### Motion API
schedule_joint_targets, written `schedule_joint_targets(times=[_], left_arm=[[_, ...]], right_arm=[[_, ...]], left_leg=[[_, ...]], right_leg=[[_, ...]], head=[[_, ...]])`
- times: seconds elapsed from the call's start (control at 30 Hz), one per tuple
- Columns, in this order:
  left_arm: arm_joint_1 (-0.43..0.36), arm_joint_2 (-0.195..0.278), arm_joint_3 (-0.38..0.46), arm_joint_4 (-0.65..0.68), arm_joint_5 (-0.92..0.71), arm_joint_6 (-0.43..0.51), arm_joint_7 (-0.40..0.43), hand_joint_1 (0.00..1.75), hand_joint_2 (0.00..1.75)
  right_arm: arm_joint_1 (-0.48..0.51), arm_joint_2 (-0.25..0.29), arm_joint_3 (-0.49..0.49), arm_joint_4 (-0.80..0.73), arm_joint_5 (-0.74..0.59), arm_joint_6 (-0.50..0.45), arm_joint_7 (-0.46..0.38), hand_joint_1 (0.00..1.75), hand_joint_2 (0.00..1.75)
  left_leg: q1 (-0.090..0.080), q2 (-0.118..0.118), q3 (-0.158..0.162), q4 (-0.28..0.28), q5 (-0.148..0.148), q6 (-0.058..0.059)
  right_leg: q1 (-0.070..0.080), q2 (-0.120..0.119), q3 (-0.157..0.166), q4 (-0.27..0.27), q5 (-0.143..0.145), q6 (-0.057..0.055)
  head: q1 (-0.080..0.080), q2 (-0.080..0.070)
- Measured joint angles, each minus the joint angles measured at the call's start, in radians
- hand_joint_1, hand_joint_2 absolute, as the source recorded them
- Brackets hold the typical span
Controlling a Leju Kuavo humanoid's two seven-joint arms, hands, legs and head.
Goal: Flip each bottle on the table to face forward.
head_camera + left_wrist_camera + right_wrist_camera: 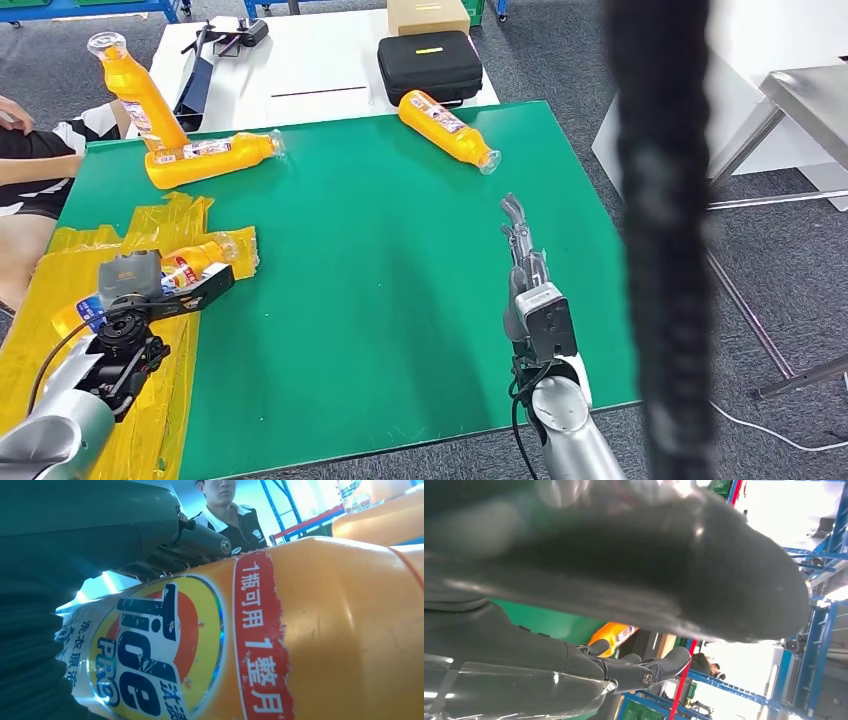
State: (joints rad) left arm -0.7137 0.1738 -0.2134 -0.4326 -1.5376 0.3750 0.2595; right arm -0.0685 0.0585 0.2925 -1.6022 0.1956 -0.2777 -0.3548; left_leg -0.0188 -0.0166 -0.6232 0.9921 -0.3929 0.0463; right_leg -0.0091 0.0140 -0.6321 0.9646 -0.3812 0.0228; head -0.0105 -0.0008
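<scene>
The left hand (150, 285) is on the orange plastic detergent bottle (195, 262) lying at the near left of the green bench (380, 270), fingers closed around it. I judge the turning step is now; next, rotate the label forward. The right hand (520, 250) hovers, fingers apart, holding nothing.

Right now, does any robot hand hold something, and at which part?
The left robot hand grips the orange bottle around its labelled body. The right robot hand holds nothing.
</scene>
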Motion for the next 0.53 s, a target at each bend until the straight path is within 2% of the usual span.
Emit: schedule_joint_targets(times=[0.13,0.17,0.27,0.3,0.43,0.53], left_arm=[[-0.004,-0.002,0.001,0.007,0.0,0.0,-0.001,1.72,1.75],[-0.004,-0.002,0.001,0.008,0.0,0.0,-0.001,1.4,1.75],[-0.005,-0.004,0.002,0.012,0.003,0.0,-0.007,0.14,1.75],[-0.005,-0.005,0.005,0.013,0.008,0.0,-0.016,0.02,1.75],[-0.001,-0.018,0.036,0.016,0.041,0.003,-0.088,0.0,1.75],[0.004,-0.03,0.055,0.016,0.046,0.02,-0.108,0.0,1.75]], right_arm=[[-0.002,0.002,-0.001,0.008,0.001,0.0,0.0,0.0,0.0],[-0.002,0.002,-0.001,0.009,0.002,0.0,0.0,0.0,0.0],[-0.004,0.004,-0.003,0.014,0.004,0.002,0.004,0.0,0.0],[-0.004,0.005,-0.004,0.016,0.006,0.005,0.008,0.0,0.0],[-0.014,0.011,-0.008,0.027,0.021,0.023,0.028,0.0,0.0],[-0.023,0.018,-0.012,0.036,0.029,0.033,0.039,0.0,0.0]], left_leg=[[0.0,0.0,0.0,0.0,0.0,0.0],[0.0,0.0,0.0,0.0,0.0,0.0],[0.0,0.0,0.0,0.0,0.0,0.0],[0.0,0.0,0.0,0.0,0.0,0.0],[0.0,0.0,0.0,0.0,0.0,0.0],[0.0,0.0,0.0,0.0,0.0,0.0]], right_leg=[[0.0,0.0,0.0,0.0,0.0,0.0],[0.0,0.0,0.0,0.0,0.0,0.0],[0.0,0.0,0.0,0.0,0.0,0.0],[0.0,0.0,0.0,0.0,0.0,0.0],[0.0,0.0,0.0,0.0,0.0,0.0],[0.0,0.0,0.0,0.0,0.0,0.0]], head=[[0.0,0.0],[0.0,0.0],[0.0,0.0],[0.0,0.0],[0.0,0.0],[0.0,0.0]])
